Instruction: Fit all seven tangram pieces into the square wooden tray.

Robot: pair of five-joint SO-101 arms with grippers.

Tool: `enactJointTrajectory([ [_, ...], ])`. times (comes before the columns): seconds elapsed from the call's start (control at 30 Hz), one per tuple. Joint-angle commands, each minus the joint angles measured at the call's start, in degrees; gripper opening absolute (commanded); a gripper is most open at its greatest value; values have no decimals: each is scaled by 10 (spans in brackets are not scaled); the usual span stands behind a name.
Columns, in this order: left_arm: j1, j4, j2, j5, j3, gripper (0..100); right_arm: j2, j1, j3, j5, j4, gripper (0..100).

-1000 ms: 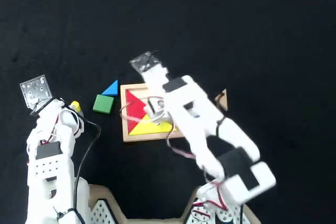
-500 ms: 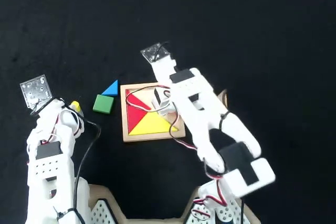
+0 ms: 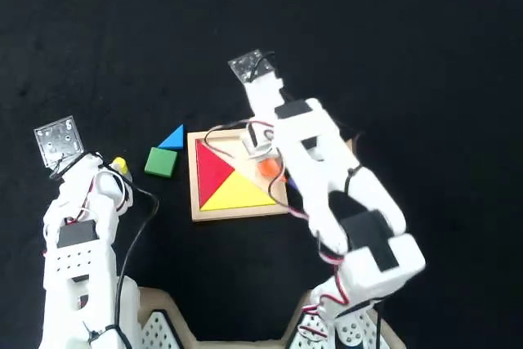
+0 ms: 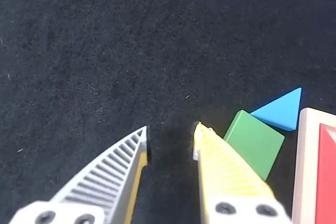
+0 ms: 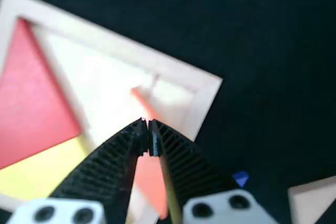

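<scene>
**Desk:** Tray and contents?

**Operator:** Item one: square wooden tray (image 3: 237, 212), flat on the black bench (image 3: 409, 79), at the centre of the high view. In it I count a red triangle (image 3: 211, 171) against the left wall and a yellow triangle (image 3: 237, 194) along the lower wall, the two touching edge to edge. An orange piece (image 3: 268, 167) lies in the right part of the tray, partly under my right arm.

**Desk:** Loose pieces?

**Operator:** A green square (image 3: 160, 162) sits just left of the tray. A blue triangle (image 3: 173, 138) is just above it, near the tray's upper left corner. In the right wrist view I also log a tan piece (image 5: 312, 198) and a small dark blue corner (image 5: 240, 178) on the bench outside the tray wall.

**Desk:** Hands?

**Operator:** The right hand (image 5: 146, 125) is over the tray's bare floor above the orange piece, fingers pressed together. I cannot tell whether they touch the piece. The left hand (image 4: 170, 135) is at the lower left of the high view, fingers spread and holding nothing. It is over bare bench, with its yellow finger just beside the green square.
</scene>
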Motion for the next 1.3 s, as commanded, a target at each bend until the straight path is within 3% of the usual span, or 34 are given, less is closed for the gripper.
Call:
enactJointTrajectory([
  [0.0,6,-12,-10,1,-4,152,20,26,-58,5,25,11],
  [0.47,7,-12,-10,0,-4,152,-13,22,-49,5,102,11],
  [0.7,7,-12,-10,0,-4,152,-94,-4,15,2,26,11],
  [0.9,7,-12,-10,0,-4,152,-21,-39,-7,2,3,11],
  [1.27,6,-12,-10,0,-4,152,54,-33,-78,6,117,11],
])
